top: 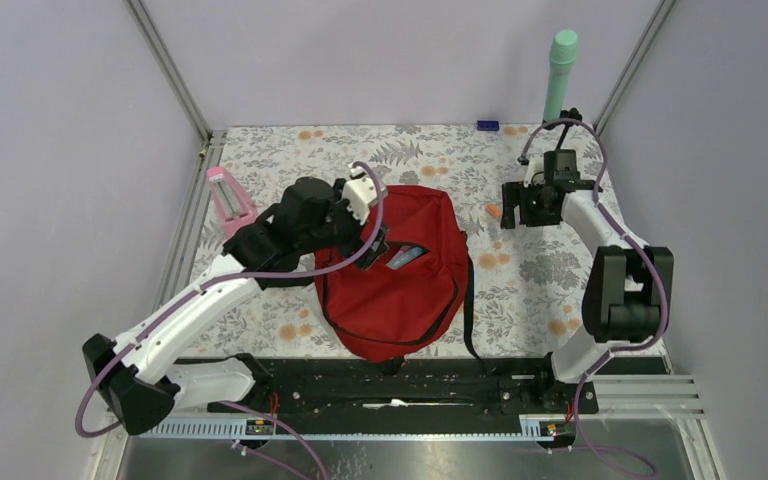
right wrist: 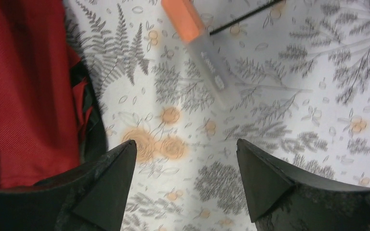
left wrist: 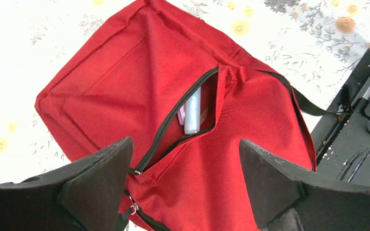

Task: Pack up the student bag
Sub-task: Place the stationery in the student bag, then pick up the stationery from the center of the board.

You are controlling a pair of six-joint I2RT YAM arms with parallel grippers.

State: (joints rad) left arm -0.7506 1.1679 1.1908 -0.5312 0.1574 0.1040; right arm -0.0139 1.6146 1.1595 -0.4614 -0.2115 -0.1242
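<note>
The left fingers (left wrist: 96, 183) stand spread wide and empty above the unzipped pocket of the student bag (left wrist: 125, 82), which lies mid-tabletop (top: 290, 160). The right fingers (right wrist: 101, 187), likewise apart and empty, hover over an orange-capped pen (right wrist: 200, 43) near the bag.

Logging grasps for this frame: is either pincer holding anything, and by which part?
Nothing is held. The left pincer is open above the red backpack; the right pincer is open over the floral tablecloth.

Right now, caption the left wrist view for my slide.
Open left gripper hovers above the red student bag, whose unzipped pocket shows a pale tube and something pink inside.
</note>
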